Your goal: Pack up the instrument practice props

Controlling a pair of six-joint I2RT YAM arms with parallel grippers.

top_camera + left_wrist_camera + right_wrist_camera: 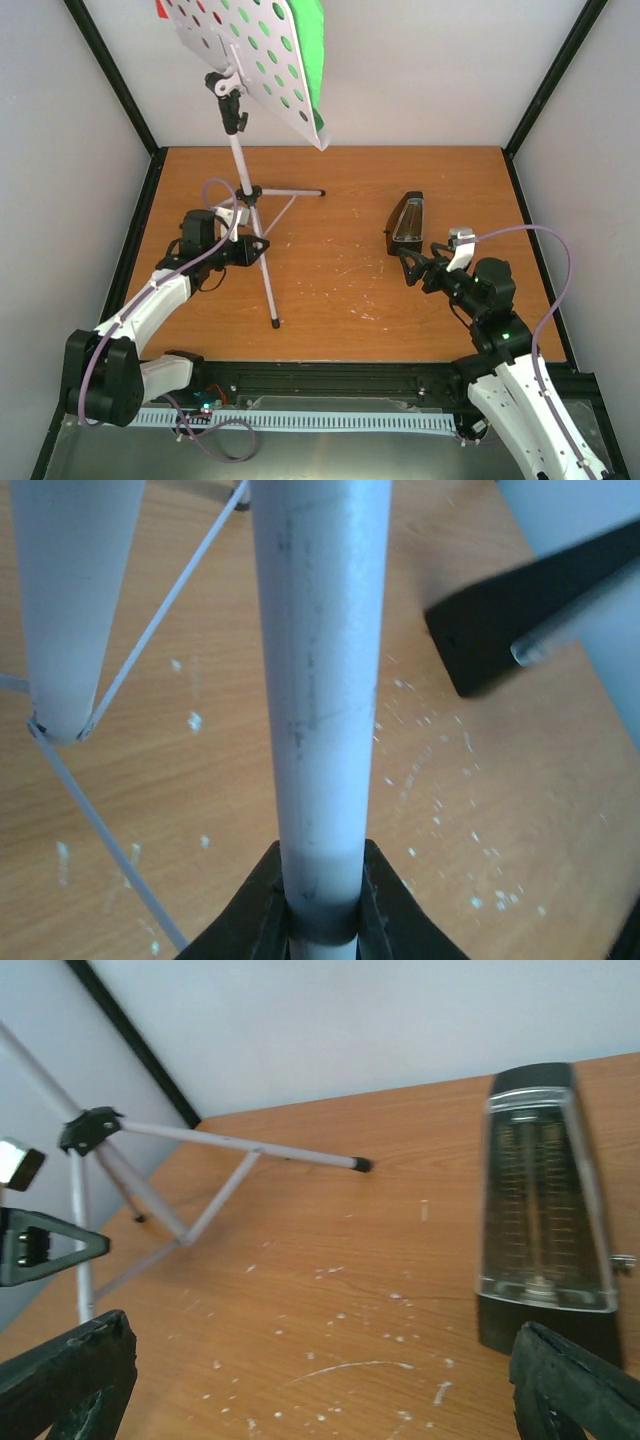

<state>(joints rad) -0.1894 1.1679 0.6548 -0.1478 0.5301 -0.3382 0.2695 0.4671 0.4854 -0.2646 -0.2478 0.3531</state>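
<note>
Nothing's packed yet as far as I can tell. The pale music stand [250, 60], with its hole-punched desk and skinny silver tripod legs, is fully set up at the back left of the scuffed orange-brown wooden table [350, 290]. The green and red music sheets [310, 50] are propped on its desk. The left gripper [255, 247] is clamped tight round one smooth silver tube down by the tripod, looks like the near leg. The right gripper [412, 265] is spread wide with nothing in it. It's just short of the small black pyramid metronome [407, 222] with the glossy clear plastic cover, which stands upright right of centre.

My guess is we're at the grabbing stage. Next the stand needs folding or laying down without that top-heavy desk swinging around. The slick, tapered metronome probably wants a squeeze low near its base.
</note>
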